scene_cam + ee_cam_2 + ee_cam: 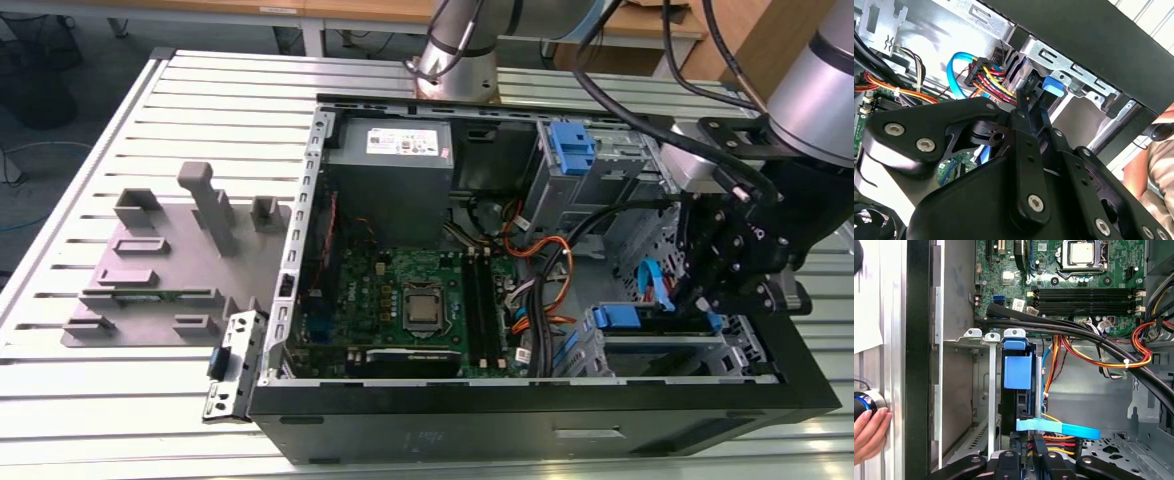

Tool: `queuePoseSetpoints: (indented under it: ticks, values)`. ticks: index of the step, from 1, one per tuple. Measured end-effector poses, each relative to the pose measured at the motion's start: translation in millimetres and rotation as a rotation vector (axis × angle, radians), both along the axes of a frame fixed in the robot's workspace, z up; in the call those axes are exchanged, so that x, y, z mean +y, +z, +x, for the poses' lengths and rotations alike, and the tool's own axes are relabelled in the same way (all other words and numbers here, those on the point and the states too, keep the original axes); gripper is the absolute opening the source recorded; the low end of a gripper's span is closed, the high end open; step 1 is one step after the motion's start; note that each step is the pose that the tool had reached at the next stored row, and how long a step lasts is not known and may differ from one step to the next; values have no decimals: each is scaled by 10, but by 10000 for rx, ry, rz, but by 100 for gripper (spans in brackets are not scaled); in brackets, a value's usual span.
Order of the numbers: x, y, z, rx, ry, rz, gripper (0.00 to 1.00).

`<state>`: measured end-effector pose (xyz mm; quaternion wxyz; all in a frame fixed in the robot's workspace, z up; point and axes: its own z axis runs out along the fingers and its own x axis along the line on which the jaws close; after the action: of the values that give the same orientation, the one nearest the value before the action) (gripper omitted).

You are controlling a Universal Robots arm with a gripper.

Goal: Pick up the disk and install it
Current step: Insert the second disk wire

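Down at the corner bay [667, 352] of the case [534, 440], in the exterior view, my gripper [697, 302] is hanging right at the bay's open end. The disk [617, 318] is lying inside the bay with its blue end pointing toward the board [360, 290], and I am judging that it is sitting most of the way in. Any tilt from me here could be wedging it crooked in the guides. In the second wrist view, my gripper [1028, 99] is showing its fingers [1024, 125] drawn almost together, tips meeting the disk's near end beside a blue rail [1054, 86]. Whether they are nipping an edge or only pressing on it I cannot tell. The cables [986, 75] are bunching just beside the tips, so a sideways drift could be catching a connector and dragging it loose. In the first wrist view, the disk [1018, 372] is standing on edge straight ahead of my gripper [1029, 440], touching or nearly touching the tips. A blue cable [1074, 430] is crossing right by them, which is looking like the likeliest snag. A hand [869, 432] is resting outside the case wall, apart from me, yet worth minding.
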<state>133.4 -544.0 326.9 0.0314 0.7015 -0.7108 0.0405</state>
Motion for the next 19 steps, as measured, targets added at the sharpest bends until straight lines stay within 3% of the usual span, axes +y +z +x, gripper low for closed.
queuePoseSetpoints:
  ticks: [3, 12, 14, 15, 17, 19]
  values:
    - [0, 47, 0, 0, 0, 2, 24]
    - [1, 307, 0, 0, 0, 2, 24]
    - [1, 319, 0, 0, 0, 2, 24]
    - [0, 320, 0, 0, 0, 21, 24]
    - [1, 320, 0, 0, 0, 176, 24]
    - [1, 320, 0, 0, 0, 202, 24]
